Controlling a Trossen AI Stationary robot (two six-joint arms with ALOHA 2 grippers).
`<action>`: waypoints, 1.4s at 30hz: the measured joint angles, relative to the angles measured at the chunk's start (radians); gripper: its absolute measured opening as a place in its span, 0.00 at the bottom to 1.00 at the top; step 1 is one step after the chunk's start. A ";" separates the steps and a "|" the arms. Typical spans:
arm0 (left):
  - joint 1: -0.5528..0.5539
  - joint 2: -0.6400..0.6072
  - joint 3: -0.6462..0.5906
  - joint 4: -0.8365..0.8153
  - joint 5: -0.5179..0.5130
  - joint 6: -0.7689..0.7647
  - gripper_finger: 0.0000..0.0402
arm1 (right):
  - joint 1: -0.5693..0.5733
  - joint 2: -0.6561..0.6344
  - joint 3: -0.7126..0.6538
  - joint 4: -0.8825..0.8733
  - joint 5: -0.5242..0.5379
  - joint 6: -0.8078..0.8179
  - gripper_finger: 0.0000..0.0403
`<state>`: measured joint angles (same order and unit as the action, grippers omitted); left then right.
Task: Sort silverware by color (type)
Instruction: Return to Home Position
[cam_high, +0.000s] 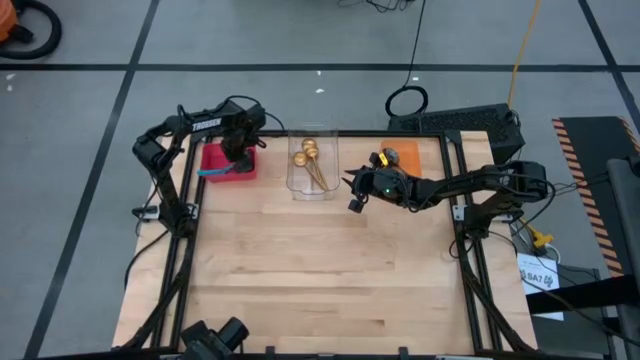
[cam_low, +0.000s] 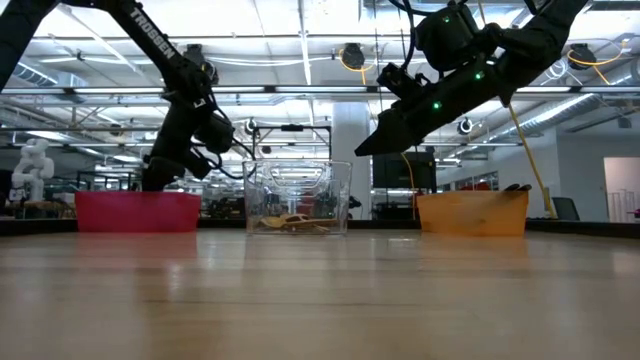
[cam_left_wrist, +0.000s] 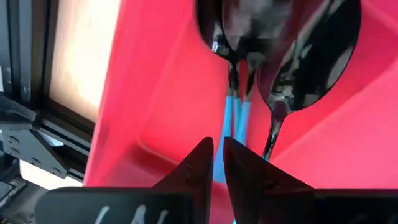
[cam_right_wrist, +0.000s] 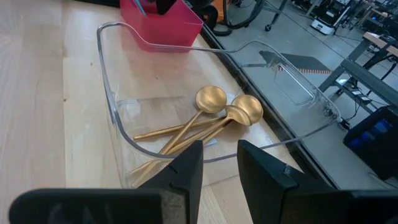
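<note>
My left gripper (cam_left_wrist: 217, 163) reaches down into the red bin (cam_high: 214, 158) at the table's far left and is shut on a light-blue-handled spoon (cam_left_wrist: 235, 118). Other dark-bowled spoons (cam_left_wrist: 311, 68) lie in the same bin, and one blue handle (cam_high: 212, 172) sticks out over its left rim. Three gold spoons (cam_right_wrist: 205, 121) lie crossed on the floor of the clear bin (cam_high: 313, 165). My right gripper (cam_right_wrist: 221, 155) hangs slightly open and empty above the table (cam_high: 355, 200), just right of the clear bin. My left gripper pinches a light blue spoon handle (cam_left_wrist: 219, 169) between its two fingers, coming from above and pointing down into the red bin. The handle runs on from the fingertips toward the dark bowls (cam_left_wrist: 242, 37) on the bin's floor. The fingers hide the contact itself.
An orange bin (cam_high: 404, 155) stands at the far edge, right of the clear bin and behind my right arm (cam_high: 450, 185). The wide near part of the wooden table (cam_high: 320, 280) lies bare. A black frame (cam_high: 185, 250) runs along the table's sides.
</note>
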<state>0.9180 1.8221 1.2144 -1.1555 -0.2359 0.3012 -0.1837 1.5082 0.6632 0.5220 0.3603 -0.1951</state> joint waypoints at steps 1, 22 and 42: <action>0.000 0.000 0.000 0.002 0.000 0.000 0.12 | 0.000 0.000 0.000 0.000 0.000 0.000 0.23; -0.415 -0.369 0.000 0.152 0.000 -0.279 0.12 | 0.054 -0.001 0.000 0.119 0.000 0.047 0.23; -1.140 -0.501 0.001 0.513 -0.088 -0.230 0.12 | 0.185 -0.025 0.000 0.178 -0.468 0.100 0.23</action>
<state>-0.2215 1.3212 1.2152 -0.6429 -0.3235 0.0707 0.0017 1.4834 0.6630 0.7004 -0.1073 -0.0949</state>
